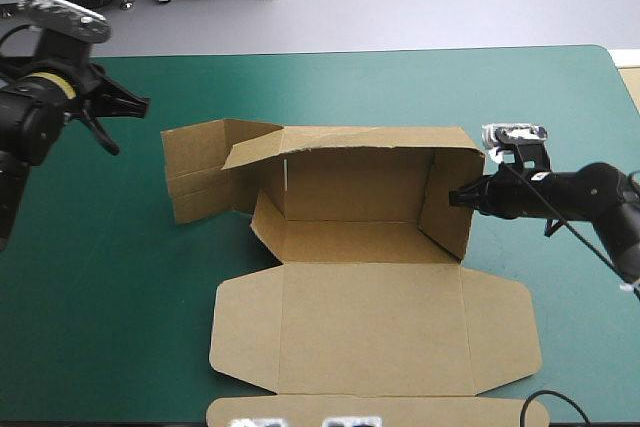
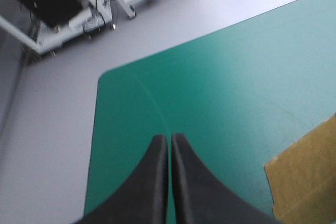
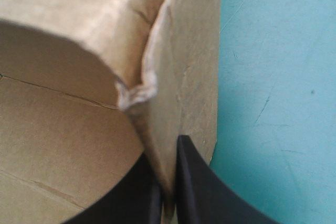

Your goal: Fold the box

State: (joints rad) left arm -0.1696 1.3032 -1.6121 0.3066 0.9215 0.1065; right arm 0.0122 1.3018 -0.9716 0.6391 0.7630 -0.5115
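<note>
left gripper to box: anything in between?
Nothing. Only bare teal-green cover lies between the left gripper and the box. The high view shows the gap, and the left wrist view shows the same bare stretch.

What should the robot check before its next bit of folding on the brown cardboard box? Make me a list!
1. Right gripper grips the brown cardboard box by its right wall: ok, shut on it.
2. Left gripper free to help: ok, shut, empty, raised over the teal-green table cover, apart from the box.
3. Back wall upright: ok.
4. Left flap tucked in: not ok, it stands splayed outside the tray.
5. Lid lying flat: ok.
6. Corner beside the pinched wall neat: not ok, crumpled.
</note>
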